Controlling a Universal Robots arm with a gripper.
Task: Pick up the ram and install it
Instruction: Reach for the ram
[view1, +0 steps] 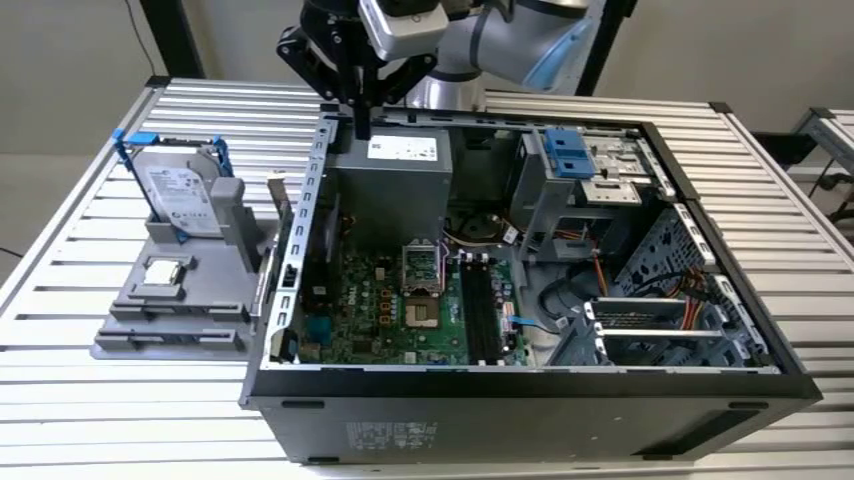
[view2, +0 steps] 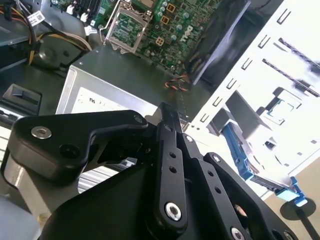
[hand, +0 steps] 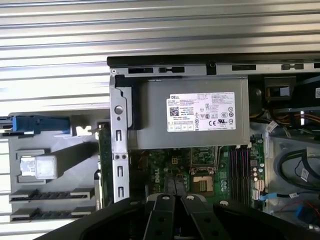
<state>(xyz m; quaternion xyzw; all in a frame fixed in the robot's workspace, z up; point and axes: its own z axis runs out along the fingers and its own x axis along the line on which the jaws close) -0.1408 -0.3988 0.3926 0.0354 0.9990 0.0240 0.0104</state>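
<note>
The ram (view1: 279, 200) is a thin greenish stick standing on edge in the grey holder (view1: 174, 315), just outside the wall of the open computer case (view1: 534, 385) on the exterior view's left. In the first wrist view the ram (hand: 103, 155) is a narrow green strip beside that wall. My gripper (view1: 360, 128) hangs shut and empty above the case's rear corner, over the power supply (view1: 394, 180), higher than the ram and toward the exterior view's right of it. Its black fingers (view2: 169, 145) lie together. The dark memory slots (view1: 477, 310) run along the motherboard.
The holder also carries a silver hard drive in a blue bracket (view1: 180, 195) and a small square processor chip (view1: 163, 270). Inside the case are a drive cage (view1: 587, 170), cables (view1: 627, 290) and the open CPU socket (view1: 422, 312). A slatted metal table (view1: 80, 230) surrounds everything.
</note>
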